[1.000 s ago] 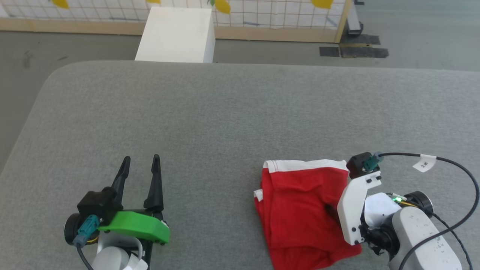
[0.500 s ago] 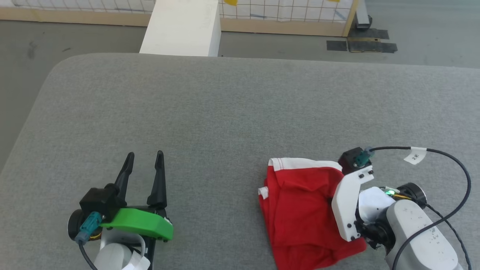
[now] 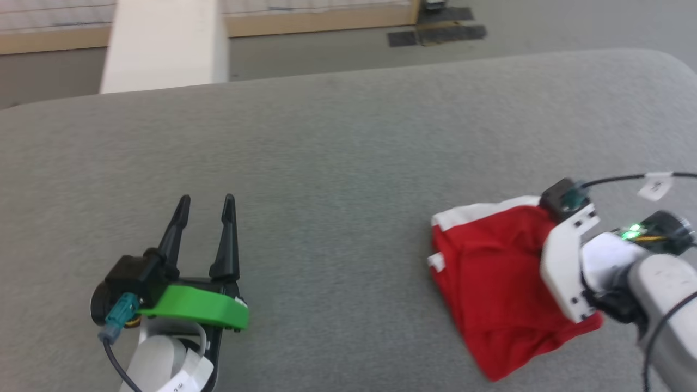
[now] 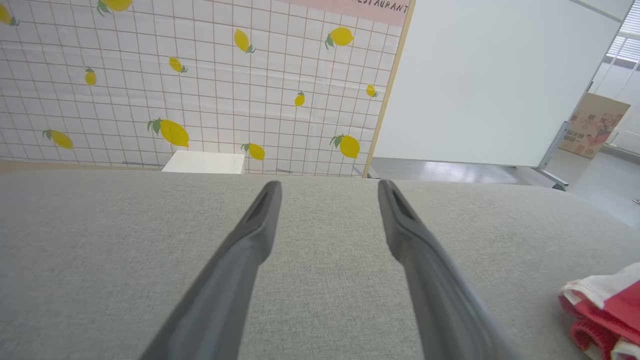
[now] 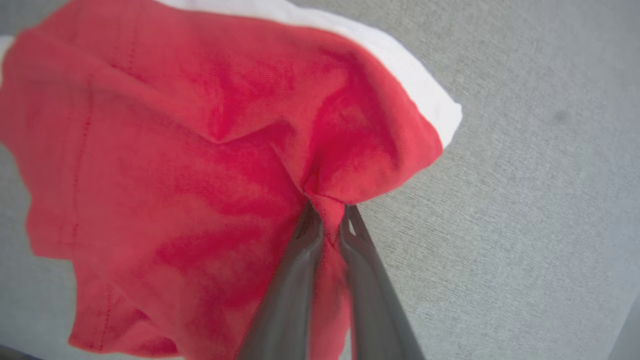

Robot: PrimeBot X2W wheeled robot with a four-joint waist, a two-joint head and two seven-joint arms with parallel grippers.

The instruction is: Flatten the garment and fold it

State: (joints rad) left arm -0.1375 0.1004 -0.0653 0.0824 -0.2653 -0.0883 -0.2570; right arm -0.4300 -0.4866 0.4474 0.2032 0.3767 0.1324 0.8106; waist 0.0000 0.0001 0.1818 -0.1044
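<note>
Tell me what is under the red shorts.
The grey cushion shows all around the shorts, so they lie on it. The right gripper pinches a fold. Anything beneath the bunched cloth is covered and cannot be seen.

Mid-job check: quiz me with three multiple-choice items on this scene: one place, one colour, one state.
1. Where on the grey padded table do the red soft-fabric shorts lie? A near side, robot's right; B far left corner; C centre.
2. The shorts' hem trim is: A blue; B white; C yellow.
3. The right tool is: A open above cloth; B shut on the shorts; C resting on bare table.
Key: 1 A, beside the right tool; 2 B, white band along the edge; 3 B, fingers pinch a red fold.
</note>
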